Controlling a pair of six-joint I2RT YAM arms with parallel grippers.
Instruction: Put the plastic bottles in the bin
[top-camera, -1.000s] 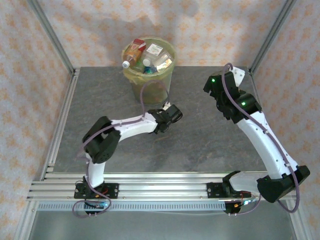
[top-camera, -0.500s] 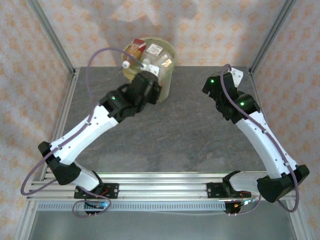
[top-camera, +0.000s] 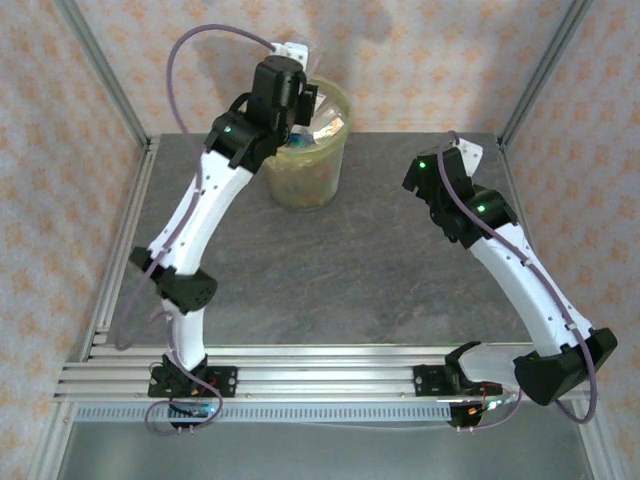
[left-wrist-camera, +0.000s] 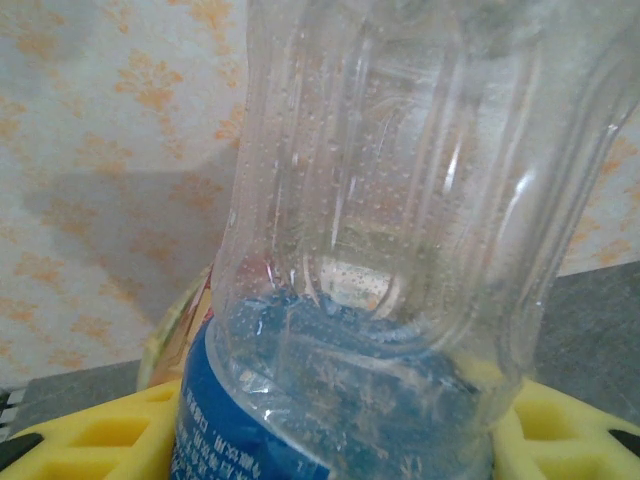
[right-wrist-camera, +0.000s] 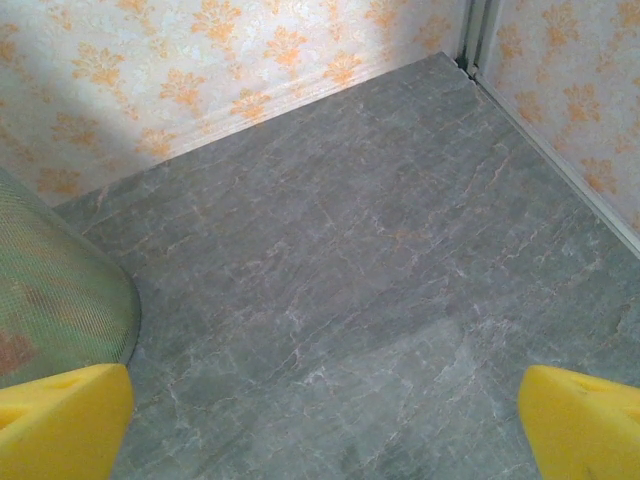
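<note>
- Orange-patterned walls hemmed a grey stone tabletop (top-camera: 400, 260) in the overhead view. The left arm arched forward there, with the left pincer (top-camera: 305, 92) hanging over the mouth of the bin (top-camera: 305, 180). Plastic bottles (top-camera: 330, 125) lay heaped inside it, and the right arm stood well apart on the other side.
- At the left wrist, the yellow fingers (left-wrist-camera: 85, 440) clasped a clear bottle (left-wrist-camera: 380, 220) by its blue-labelled end. Its long axis ran straight out from the pincer toward the wall. What looked like the bin's yellowish rim showed just below, so letting go over the bin appeared to be the move at hand.
- At the right wrist, the right pincer (right-wrist-camera: 325, 430) gaped wide and held nothing above the tabletop. The bin's wall sat near its left fingertip.
</note>
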